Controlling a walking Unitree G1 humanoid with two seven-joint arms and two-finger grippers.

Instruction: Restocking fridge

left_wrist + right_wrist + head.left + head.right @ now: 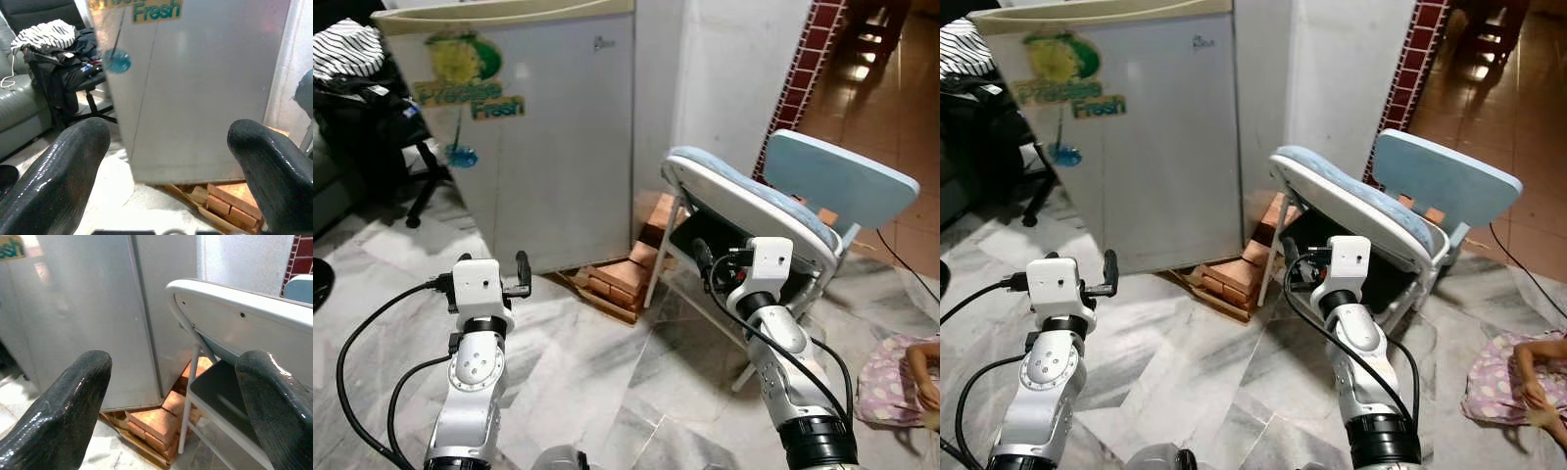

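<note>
Marble floor (578,362): fridge (548,137), bricks (617,279), folding chair (754,215).

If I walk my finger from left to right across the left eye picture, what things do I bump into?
Office chair piled with clothes → small fridge → stack of bricks → folding chair → pink patterned cloth.

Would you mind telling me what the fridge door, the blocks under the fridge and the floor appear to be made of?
Fridge door: probably painted metal, pale grey with a soft sheen and blurred reflections. Blocks: apparently fired clay bricks, matte orange-red, rectangular, stacked. Floor: likely polished marble or marble-look tile, grey-white veining with glossy highlights.
</note>
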